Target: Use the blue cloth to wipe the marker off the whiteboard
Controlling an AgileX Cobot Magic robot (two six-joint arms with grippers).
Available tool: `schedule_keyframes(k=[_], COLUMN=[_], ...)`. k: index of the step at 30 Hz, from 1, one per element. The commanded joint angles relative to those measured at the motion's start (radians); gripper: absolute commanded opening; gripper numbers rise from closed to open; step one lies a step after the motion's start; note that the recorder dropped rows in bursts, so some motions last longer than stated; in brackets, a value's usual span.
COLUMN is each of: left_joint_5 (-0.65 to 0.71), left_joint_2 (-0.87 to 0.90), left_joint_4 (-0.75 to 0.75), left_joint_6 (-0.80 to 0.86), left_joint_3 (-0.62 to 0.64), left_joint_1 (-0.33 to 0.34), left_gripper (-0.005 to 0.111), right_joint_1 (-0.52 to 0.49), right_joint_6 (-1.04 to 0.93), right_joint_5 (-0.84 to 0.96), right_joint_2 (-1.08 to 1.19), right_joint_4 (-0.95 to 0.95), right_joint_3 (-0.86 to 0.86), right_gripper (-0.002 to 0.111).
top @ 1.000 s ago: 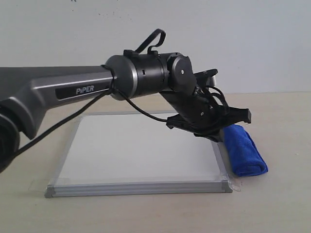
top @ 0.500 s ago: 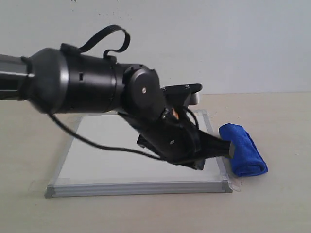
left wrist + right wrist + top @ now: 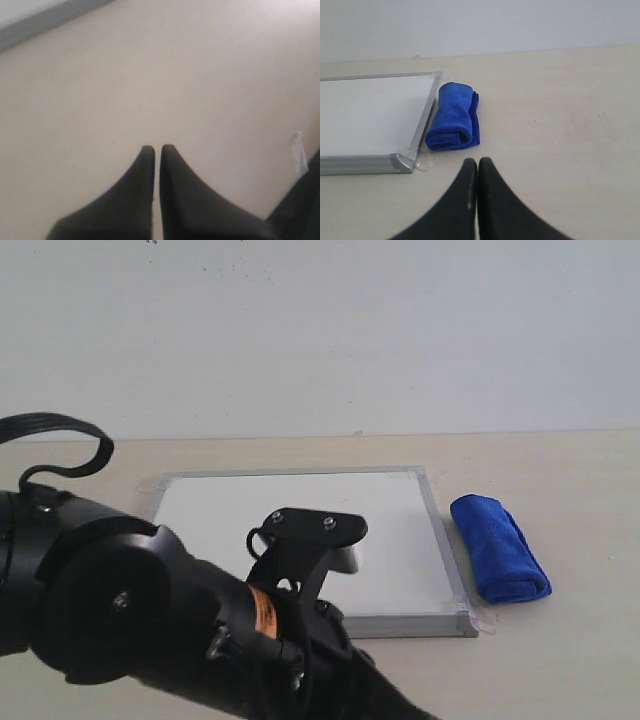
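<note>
The whiteboard (image 3: pixel 300 495) lies flat on the table, its near left part hidden behind my left arm (image 3: pixel 190 640). No red marker line shows on the bare white surface in any view. The blue cloth (image 3: pixel 500 548) lies rolled on the table just off the board's right edge, with nothing holding it. In the right wrist view the blue cloth (image 3: pixel 454 117) rests beside the whiteboard (image 3: pixel 370 115) corner, a short way ahead of my right gripper (image 3: pixel 477 161), which is shut and empty. My left gripper (image 3: pixel 157 148) is shut and empty over bare table.
Clear tape (image 3: pixel 422 160) sticks out at the board's near right corner. A pale wall (image 3: pixel 320 330) rises behind the table. A grey strip (image 3: pixel 45 17) crosses a corner of the left wrist view.
My left arm has swung away from the blue cloth, down and to the left across the board, and now fills the lower left of the exterior view. The cloth has not moved.
</note>
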Motion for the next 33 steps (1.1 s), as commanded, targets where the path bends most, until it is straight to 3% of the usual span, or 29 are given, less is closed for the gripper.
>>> schedule_keyframes(k=[1,14,19,25,33], left_joint_5=[0.113,0.136,0.255,0.267,0.140], left_joint_2=[-0.015,-0.013,-0.066,-0.217,-0.645], left_joint_4=[-0.045,-0.033,0.073,0.144,0.220], left_joint_6=[0.008,0.016,0.067,0.067,0.067], left_joint_3=[0.026,0.028,0.007,0.007,0.040], left_joint_1=[-0.009,-0.009,0.014,0.087,0.192], left_gripper=[0.004,0.004,0.004,0.004,0.004], right_joint_1=[-0.002,-0.002,-0.002,-0.002,-0.002], right_joint_6=[0.000,0.000,0.000,0.000,0.000], right_joint_5=[-0.007,-0.007,-0.007,-0.007,-0.007], right_joint_2=[-0.004,-0.004,-0.004,-0.004,-0.004], right_joint_4=[0.001,0.001,0.001,0.001,0.001], right_joint_3=[-0.001,-0.001,-0.001,-0.001,-0.001], right_gripper=[0.000,0.000,0.000,0.000,0.000])
